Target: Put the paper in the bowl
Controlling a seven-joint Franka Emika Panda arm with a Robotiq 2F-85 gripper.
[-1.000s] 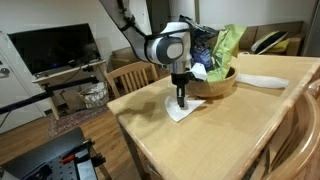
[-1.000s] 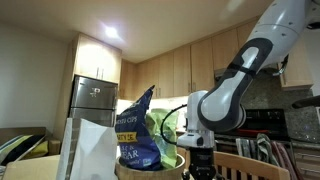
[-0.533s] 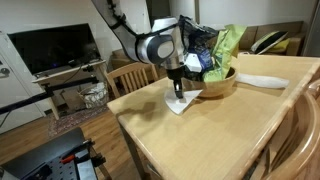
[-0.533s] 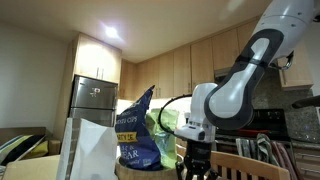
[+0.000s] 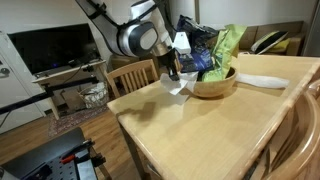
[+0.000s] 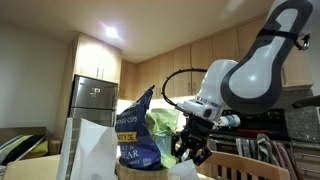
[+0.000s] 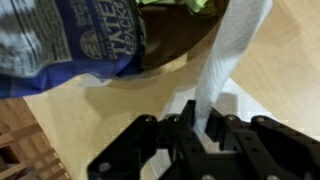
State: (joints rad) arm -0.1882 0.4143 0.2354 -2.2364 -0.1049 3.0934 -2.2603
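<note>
My gripper (image 5: 174, 72) is shut on the white paper napkin (image 5: 179, 87) and holds it off the table, just beside the wooden bowl (image 5: 216, 84). In the wrist view the paper (image 7: 228, 55) runs up from between the fingers (image 7: 201, 125) as a long white strip toward the bowl (image 7: 175, 55). The bowl holds a blue snack bag (image 7: 70, 35) and a green one (image 5: 228, 42). In an exterior view the gripper (image 6: 190, 150) hangs beside the blue bag (image 6: 135, 130); the paper is hard to make out there.
A long white cloth lies on the table (image 5: 200, 135) beyond the bowl. Wooden chairs (image 5: 133, 75) stand at the table's edges. A tall white paper bag (image 6: 90, 150) is close to one exterior camera.
The gripper has lifted from the table with the paper in it and has swung up beside the bowl; the paper now hangs off the tabletop.
</note>
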